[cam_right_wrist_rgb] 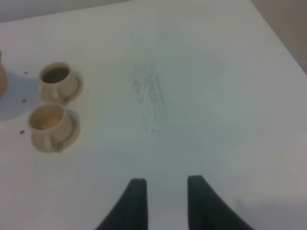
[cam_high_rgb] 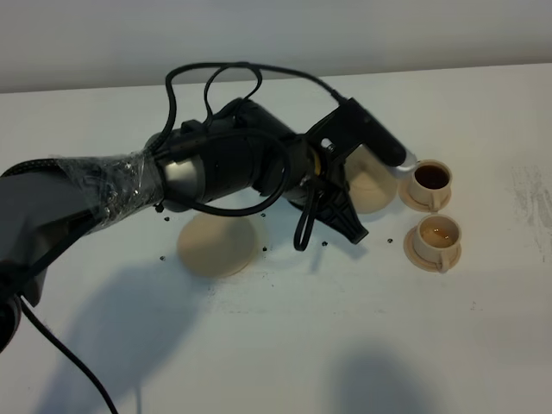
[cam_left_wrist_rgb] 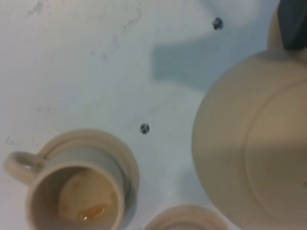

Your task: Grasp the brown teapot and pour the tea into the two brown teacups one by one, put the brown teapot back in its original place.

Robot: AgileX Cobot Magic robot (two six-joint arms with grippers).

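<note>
My left gripper (cam_high_rgb: 342,205) reaches across the middle and is shut on the brown teapot (cam_high_rgb: 373,185), holding it just left of the two brown teacups. The far teacup (cam_high_rgb: 429,178) holds dark tea. The near teacup (cam_high_rgb: 437,233) holds a thin layer of tea. In the left wrist view the teapot (cam_left_wrist_rgb: 259,143) fills one side, one dark fingertip (cam_left_wrist_rgb: 292,24) rests by its handle, and the near teacup (cam_left_wrist_rgb: 72,196) sits beside it. The teapot's flat round saucer (cam_high_rgb: 218,244) lies bare. My right gripper (cam_right_wrist_rgb: 165,201) is open and empty, far from both teacups (cam_right_wrist_rgb: 57,79).
The white table (cam_high_rgb: 285,345) carries a few small dark specks (cam_high_rgb: 391,240) around the saucers. Black cables (cam_high_rgb: 216,82) loop above the left arm. A scuffed patch (cam_high_rgb: 530,203) marks the table to the right of the cups.
</note>
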